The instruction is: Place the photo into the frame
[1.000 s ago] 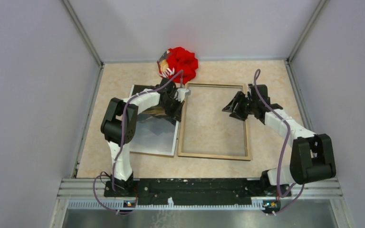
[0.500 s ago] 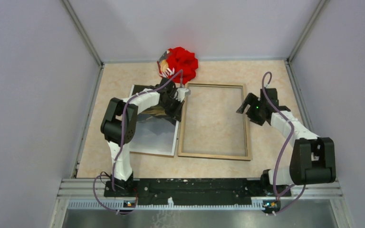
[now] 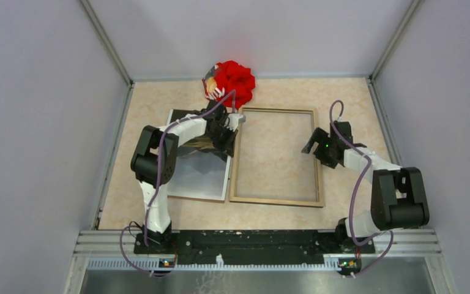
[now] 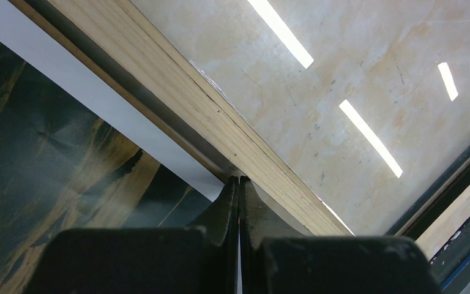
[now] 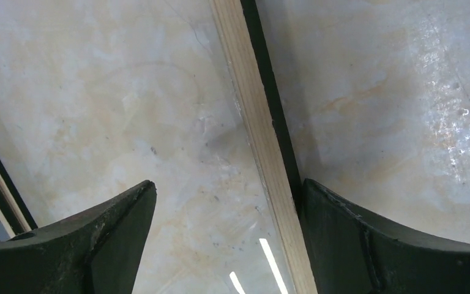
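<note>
My left tool, clenched empty, meets the seam between dark mountain-landscape print and thin light-wood rectangular frame; my right tool, released, straddles the frame's right rail.

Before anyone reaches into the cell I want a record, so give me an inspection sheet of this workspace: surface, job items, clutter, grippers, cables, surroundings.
Surface: beige marbled tabletop, nothing spilled seen.
Job's things: dark mountain-landscape photo print with white edge lies flat, face up, left of the thin rectangular wood-coloured picture frame; not yet inside it.
Clutter: red cloth bundle at the table's far edge.
Grippers: left gripper shut, tips at the seam between photo and frame; right gripper open, astride the frame's right rail.
Cables: purple cables run along both arms.
Surroundings: pale grey enclosure walls; metal edge profiles; dark strip with a toothed metal rail at the front.
</note>
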You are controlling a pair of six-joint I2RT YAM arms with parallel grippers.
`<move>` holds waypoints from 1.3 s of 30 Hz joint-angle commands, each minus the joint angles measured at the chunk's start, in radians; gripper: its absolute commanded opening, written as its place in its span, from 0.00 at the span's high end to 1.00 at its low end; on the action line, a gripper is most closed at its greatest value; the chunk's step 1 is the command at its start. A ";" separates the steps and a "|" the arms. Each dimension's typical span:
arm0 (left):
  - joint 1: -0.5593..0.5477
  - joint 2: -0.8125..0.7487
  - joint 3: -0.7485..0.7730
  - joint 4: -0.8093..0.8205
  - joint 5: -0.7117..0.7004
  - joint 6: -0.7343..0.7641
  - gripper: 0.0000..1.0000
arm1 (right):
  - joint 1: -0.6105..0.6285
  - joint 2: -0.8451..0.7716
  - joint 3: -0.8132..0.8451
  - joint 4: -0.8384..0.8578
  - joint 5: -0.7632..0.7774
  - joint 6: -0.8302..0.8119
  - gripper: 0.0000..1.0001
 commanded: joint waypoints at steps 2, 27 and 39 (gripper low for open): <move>-0.046 0.058 0.011 0.055 -0.013 0.006 1.00 | 0.013 -0.128 -0.025 0.092 -0.240 0.122 0.13; -0.057 0.060 0.010 0.066 -0.020 0.018 1.00 | 0.071 -0.358 -0.160 0.858 -0.671 0.868 0.28; -0.055 0.033 -0.002 0.063 -0.034 0.025 1.00 | 0.117 -0.379 0.086 0.392 -0.607 0.585 0.28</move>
